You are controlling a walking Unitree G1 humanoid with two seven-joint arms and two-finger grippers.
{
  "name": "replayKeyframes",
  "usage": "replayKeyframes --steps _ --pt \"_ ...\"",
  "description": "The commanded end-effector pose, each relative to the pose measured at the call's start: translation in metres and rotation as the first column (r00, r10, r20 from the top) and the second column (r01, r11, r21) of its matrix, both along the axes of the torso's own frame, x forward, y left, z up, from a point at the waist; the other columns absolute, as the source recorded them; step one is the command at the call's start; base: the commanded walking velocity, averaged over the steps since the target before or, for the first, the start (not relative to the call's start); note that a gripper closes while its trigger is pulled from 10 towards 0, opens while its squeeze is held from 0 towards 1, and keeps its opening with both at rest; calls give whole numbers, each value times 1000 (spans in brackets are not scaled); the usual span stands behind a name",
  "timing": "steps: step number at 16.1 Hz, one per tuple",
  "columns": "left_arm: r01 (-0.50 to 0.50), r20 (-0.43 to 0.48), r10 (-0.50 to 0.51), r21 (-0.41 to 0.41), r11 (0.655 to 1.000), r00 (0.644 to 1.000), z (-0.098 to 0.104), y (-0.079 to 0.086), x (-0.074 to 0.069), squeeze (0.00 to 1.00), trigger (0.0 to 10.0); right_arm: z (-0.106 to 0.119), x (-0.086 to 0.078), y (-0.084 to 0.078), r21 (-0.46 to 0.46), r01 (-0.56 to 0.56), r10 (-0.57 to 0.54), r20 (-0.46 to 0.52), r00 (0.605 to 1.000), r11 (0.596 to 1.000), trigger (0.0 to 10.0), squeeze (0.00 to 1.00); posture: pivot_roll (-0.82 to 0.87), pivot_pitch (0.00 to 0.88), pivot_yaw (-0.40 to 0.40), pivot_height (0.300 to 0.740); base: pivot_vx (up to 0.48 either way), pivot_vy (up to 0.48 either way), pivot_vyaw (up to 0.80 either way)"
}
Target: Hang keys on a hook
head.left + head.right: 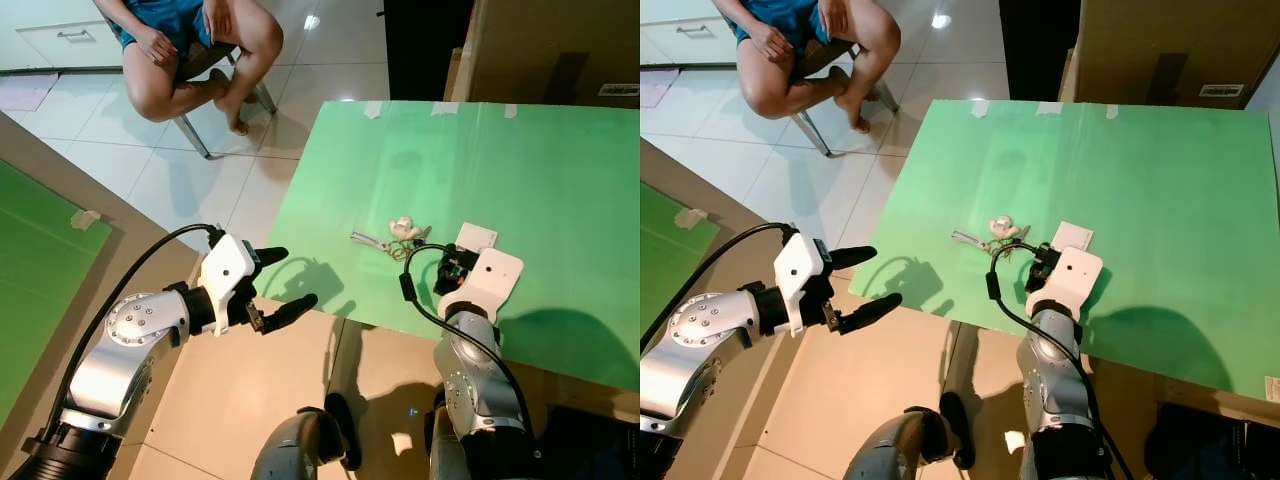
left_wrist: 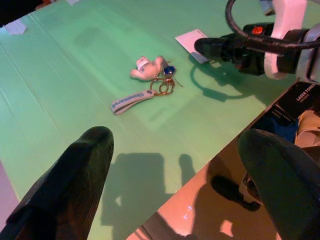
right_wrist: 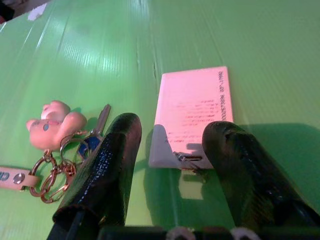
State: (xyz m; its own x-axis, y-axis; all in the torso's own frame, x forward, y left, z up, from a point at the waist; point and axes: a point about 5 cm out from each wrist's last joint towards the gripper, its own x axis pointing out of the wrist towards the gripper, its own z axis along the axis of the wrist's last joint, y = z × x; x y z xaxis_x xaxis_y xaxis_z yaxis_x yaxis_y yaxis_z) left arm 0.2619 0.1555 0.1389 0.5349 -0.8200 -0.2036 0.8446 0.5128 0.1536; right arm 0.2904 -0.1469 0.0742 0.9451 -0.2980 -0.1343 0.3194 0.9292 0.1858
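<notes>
The keys (image 1: 392,237) lie flat on the green table (image 1: 560,180), near its front edge, a pale figure charm (image 2: 145,67) and a strap (image 2: 131,100) fanned out from the rings; a white card (image 3: 194,111) with a small hook (image 3: 186,158) at its near edge lies just beside them, on the robot's right. The right pincer (image 3: 172,165) hovers low over the table, fingers parted, the card's near edge between them and the keys just outside its left finger. The left pincer (image 1: 283,283) hangs off the table's front left corner, over bare floor, fingers spread wide; open green surface lies between it and the keys. A seated person (image 1: 195,50) is well beyond the far left corner.
</notes>
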Motion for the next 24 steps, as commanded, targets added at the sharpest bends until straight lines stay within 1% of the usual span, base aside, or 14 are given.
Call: replayKeyframes --steps 1,12,15,16,17,24 --pt "-19 -13 20 23 1000 1000 -1 10 -3 0 10000 -5 -1 13 50 -18 19 -18 1000 999 10000 0 -83 316 304 740 0 0 0" --pt "-21 -18 21 37 999 1000 0 13 -4 0 10000 -17 -4 12 114 14 -7 -61 998 993 10000 0 -71 326 319 740 0 0 0" --pt "-21 -17 21 40 999 1000 0 14 -4 0 10000 -18 -3 13 117 14 -7 -61 998 993 10000 0 -70 326 320 740 0 0 0" --pt "-21 -17 21 41 999 1000 0 14 -4 0 10000 -18 -3 13 119 13 -6 -60 998 993 5451 0 -68 326 321 740 0 0 0" --pt "-21 -17 22 42 999 1000 0 15 -4 0 10000 -17 -3 14 122 11 -4 -57 998 992 0 0 -68 326 321 740 0 0 0" --pt "-21 -22 22 46 999 1000 -1 15 -3 0 10000 -19 -4 15 131 8 0 -61 998 991 0 0 -68 327 321 740 0 0 0"
